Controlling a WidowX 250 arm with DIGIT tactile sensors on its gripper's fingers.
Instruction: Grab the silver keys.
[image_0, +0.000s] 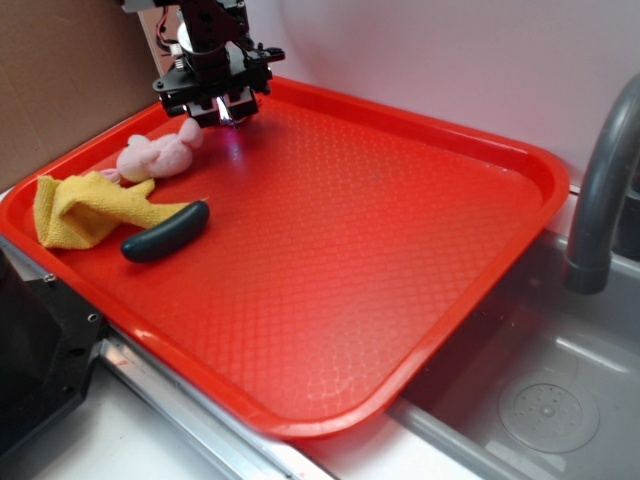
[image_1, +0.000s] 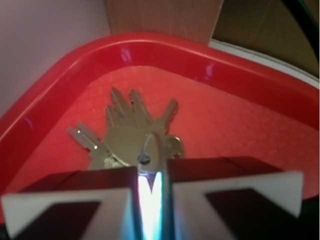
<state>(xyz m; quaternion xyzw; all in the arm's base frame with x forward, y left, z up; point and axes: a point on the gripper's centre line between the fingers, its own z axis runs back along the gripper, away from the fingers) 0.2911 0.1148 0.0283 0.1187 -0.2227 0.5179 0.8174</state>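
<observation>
Silver keys (image_1: 131, 136) pinched by the gripper (image_1: 150, 187) at the red tray's (image_1: 60, 75) far corner.

Wrist view shows the jaws closed almost together on the top of the bunch, key blades fanning out over the tray floor. From outside, the arm reaches down at a tilt, gripper (image_0: 228, 108) low at the tray (image_0: 400, 260), just beside a pink plush toy (image_0: 155, 155); a yellow cloth (image_0: 85, 208) and dark pickle-shaped object (image_0: 165, 232) lie nearer.
</observation>
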